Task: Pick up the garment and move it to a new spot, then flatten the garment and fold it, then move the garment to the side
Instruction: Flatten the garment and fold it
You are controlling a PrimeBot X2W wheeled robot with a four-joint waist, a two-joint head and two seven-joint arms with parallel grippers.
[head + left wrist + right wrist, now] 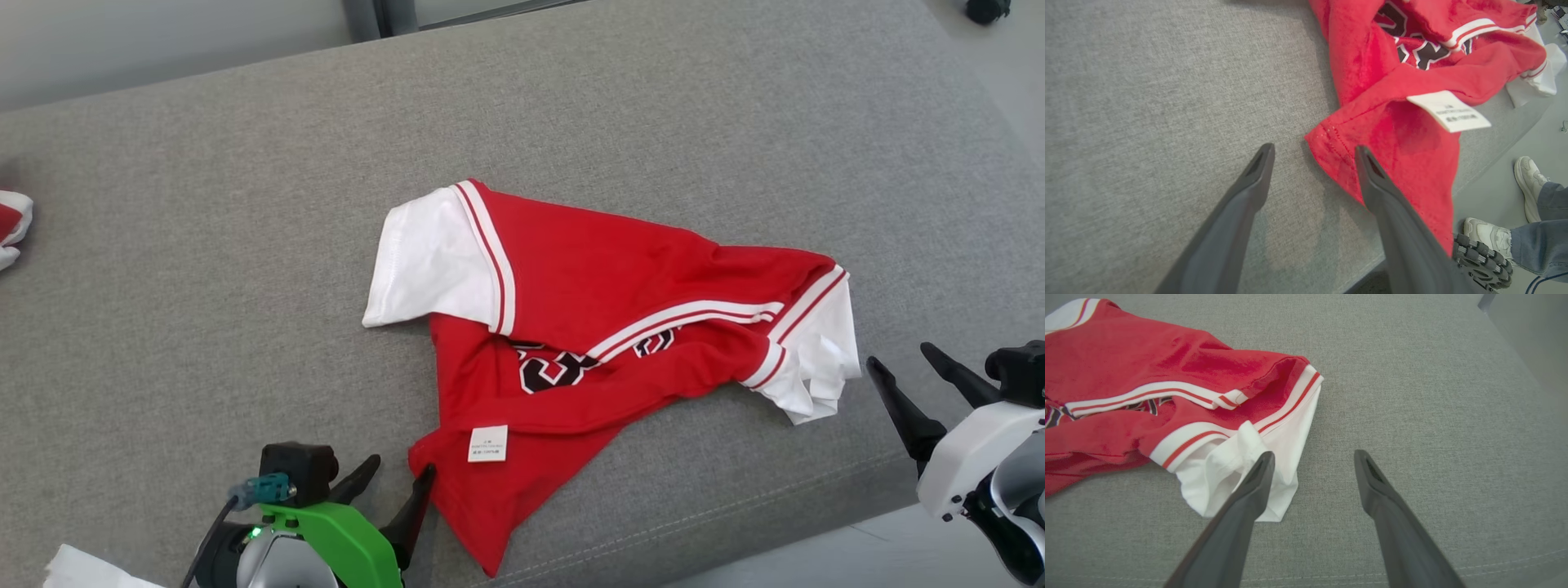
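The garment (pixel 604 327) is a red shirt with white sleeves, white-and-red trim and black lettering; it lies crumpled on the grey cushion (pixel 245 245), a white care label facing up near its lower hem. My left gripper (pixel 400 474) stands open at the hem's lower left corner; in the left wrist view its right finger overlaps the red hem (pixel 1392 163) and nothing sits between the fingers. My right gripper (pixel 902 359) is open just right of the white sleeve (pixel 1241 465), whose edge its left finger overlaps in the right wrist view.
Another red-and-white cloth piece (pixel 12 224) pokes in at the far left edge. The cushion's front edge runs just below the garment, with floor beyond. A person's shoes (pixel 1527 183) and jeans stand on the floor close to that edge. White paper (pixel 90 567) lies at lower left.
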